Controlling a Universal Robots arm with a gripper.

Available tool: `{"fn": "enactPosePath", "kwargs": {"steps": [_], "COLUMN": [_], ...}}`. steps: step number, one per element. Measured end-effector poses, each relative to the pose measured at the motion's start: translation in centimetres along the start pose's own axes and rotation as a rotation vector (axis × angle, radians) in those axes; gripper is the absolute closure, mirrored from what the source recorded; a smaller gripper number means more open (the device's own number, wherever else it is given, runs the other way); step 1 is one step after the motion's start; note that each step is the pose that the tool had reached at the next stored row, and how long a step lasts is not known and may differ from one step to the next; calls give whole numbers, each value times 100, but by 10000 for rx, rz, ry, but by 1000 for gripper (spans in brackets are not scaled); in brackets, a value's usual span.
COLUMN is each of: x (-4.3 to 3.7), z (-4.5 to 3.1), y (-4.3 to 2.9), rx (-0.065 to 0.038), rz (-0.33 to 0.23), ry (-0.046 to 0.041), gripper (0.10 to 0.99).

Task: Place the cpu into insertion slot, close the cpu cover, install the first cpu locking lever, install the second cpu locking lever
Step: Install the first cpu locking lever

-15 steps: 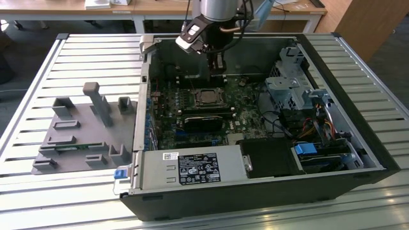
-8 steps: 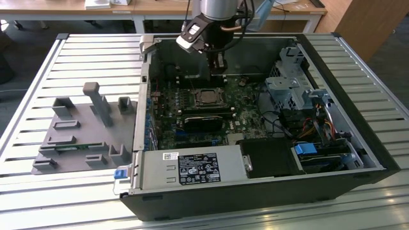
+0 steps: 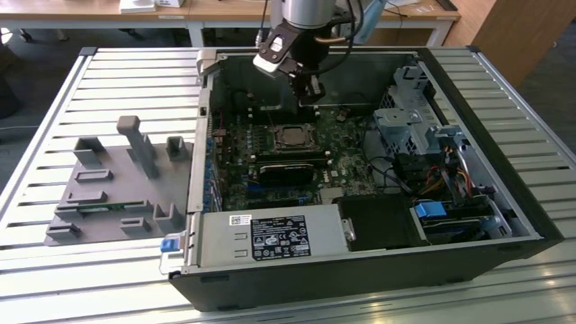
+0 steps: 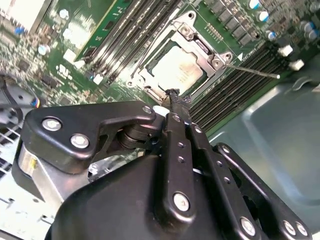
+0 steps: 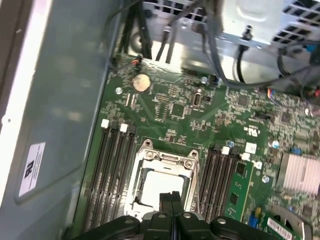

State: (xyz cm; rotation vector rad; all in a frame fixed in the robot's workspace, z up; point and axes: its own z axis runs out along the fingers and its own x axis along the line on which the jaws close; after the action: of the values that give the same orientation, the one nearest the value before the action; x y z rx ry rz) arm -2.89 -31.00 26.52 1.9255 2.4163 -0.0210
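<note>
Our gripper hangs tip-down inside the open computer case, its black fingers pressed together on nothing, just above the cpu. We see that pale, smooth square framed by the silvery cpu cover on the green motherboard; the fingertips hide one edge.
</note>
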Motion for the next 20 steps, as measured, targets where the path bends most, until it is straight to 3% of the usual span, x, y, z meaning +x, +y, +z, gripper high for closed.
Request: {"fn": "enactPosePath", "kwargs": {"steps": [10, 20], "x": [0, 1], "z": [0, 12], "y": [-1, -1], "rx": [-60, -146], "rz": [-1672, -3260], "ry": [-45, -15], "gripper": [980, 980]}}
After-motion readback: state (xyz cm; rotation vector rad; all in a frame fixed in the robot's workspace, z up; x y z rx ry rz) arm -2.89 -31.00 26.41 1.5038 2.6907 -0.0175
